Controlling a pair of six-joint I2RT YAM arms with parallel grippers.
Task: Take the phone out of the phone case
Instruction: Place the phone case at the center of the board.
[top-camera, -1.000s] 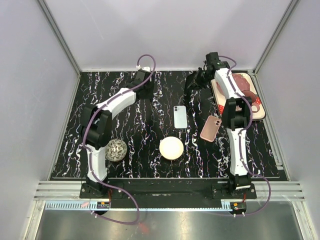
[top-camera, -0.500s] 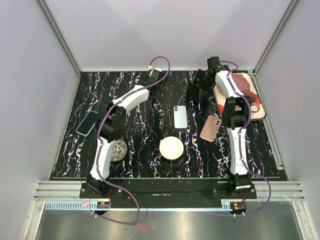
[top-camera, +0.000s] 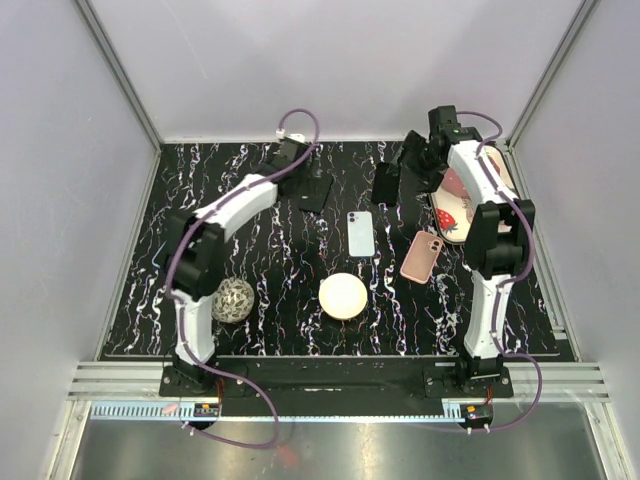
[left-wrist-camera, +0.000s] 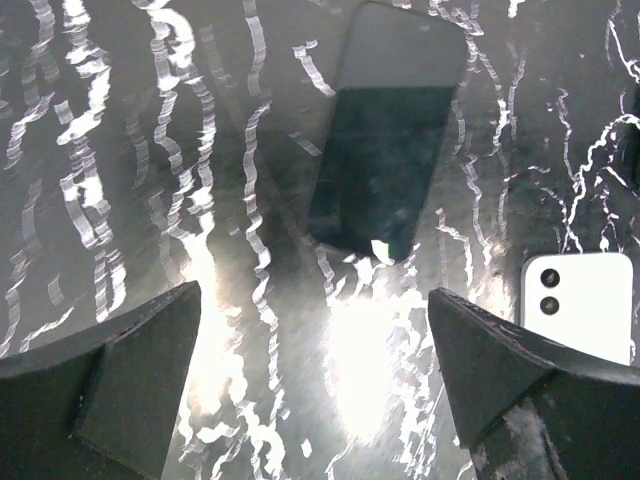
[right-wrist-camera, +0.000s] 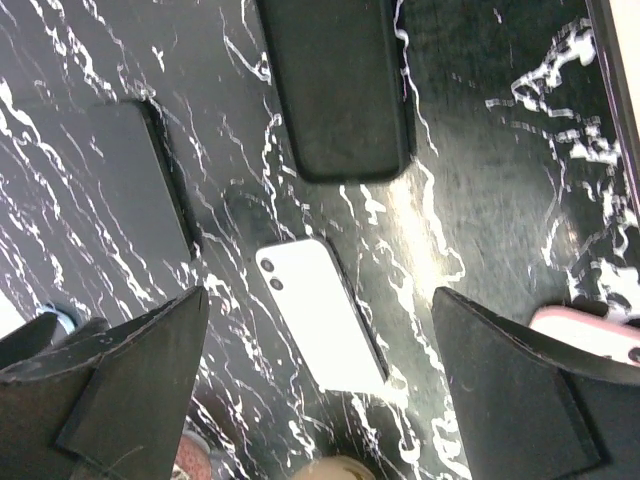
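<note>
A black phone (top-camera: 313, 190) lies flat on the marble table, dark screen up, just ahead of my left gripper (top-camera: 302, 172). In the left wrist view the phone (left-wrist-camera: 388, 140) sits beyond my open gripper (left-wrist-camera: 312, 290), with only table between the fingers. The empty black phone case (top-camera: 385, 183) lies apart from the phone, to its right, beside my right gripper (top-camera: 412, 160). The right wrist view shows the case (right-wrist-camera: 335, 85) at the top, the black phone (right-wrist-camera: 95, 185) at the left, and my open gripper (right-wrist-camera: 320, 291) holding nothing.
A white phone (top-camera: 360, 233) and a pink-cased phone (top-camera: 422, 256) lie mid-table. A cream bowl (top-camera: 343, 296) and a woven ball (top-camera: 235, 300) sit nearer the arm bases. A strawberry-patterned tray (top-camera: 458, 212) stands at the right, partly under my right arm.
Both grippers have gone from shut to open. The left arm swung right and came back to the black phone. The right forearm shifted right, uncovering part of the tray.
</note>
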